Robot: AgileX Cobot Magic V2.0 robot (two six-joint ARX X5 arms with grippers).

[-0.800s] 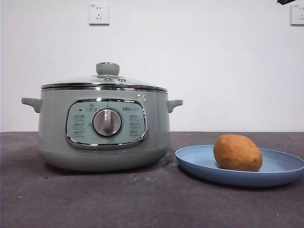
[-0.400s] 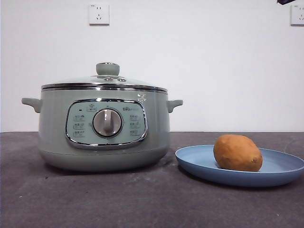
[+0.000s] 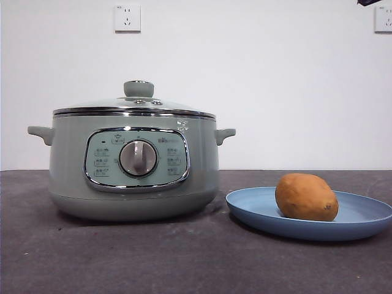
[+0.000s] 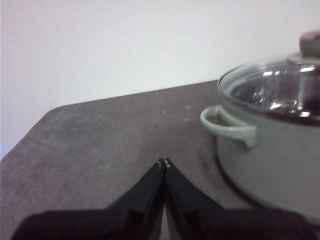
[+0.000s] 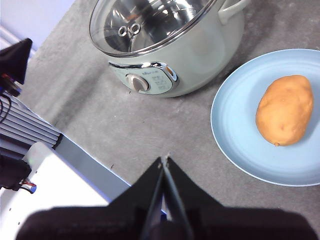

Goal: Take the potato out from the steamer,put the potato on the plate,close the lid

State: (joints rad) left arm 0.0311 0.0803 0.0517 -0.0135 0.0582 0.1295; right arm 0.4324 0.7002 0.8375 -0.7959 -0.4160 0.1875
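Observation:
The orange-brown potato (image 3: pixel 306 196) lies on the light blue plate (image 3: pixel 257 208), right of the steamer (image 3: pixel 67 165). The glass lid (image 3: pixel 138 103) with its green knob sits shut on the steamer. In the right wrist view the potato (image 5: pixel 284 110) lies on the plate (image 5: pixel 235 125) beside the steamer (image 5: pixel 200 55) and lid (image 5: pixel 145 25). My right gripper (image 5: pixel 164 159) is shut and empty, high above the table in front of the plate. My left gripper (image 4: pixel 163 162) is shut and empty, low over the table beside the steamer (image 4: pixel 270 160) with its lid (image 4: pixel 272 87) on.
The dark grey table (image 3: pixel 184 257) carries everything. Two wall sockets (image 3: pixel 127 18) are on the white wall behind. A black arm tip (image 3: pixel 369 2) shows at the top right corner. The table's front edge and robot base (image 5: pixel 30 150) show in the right wrist view.

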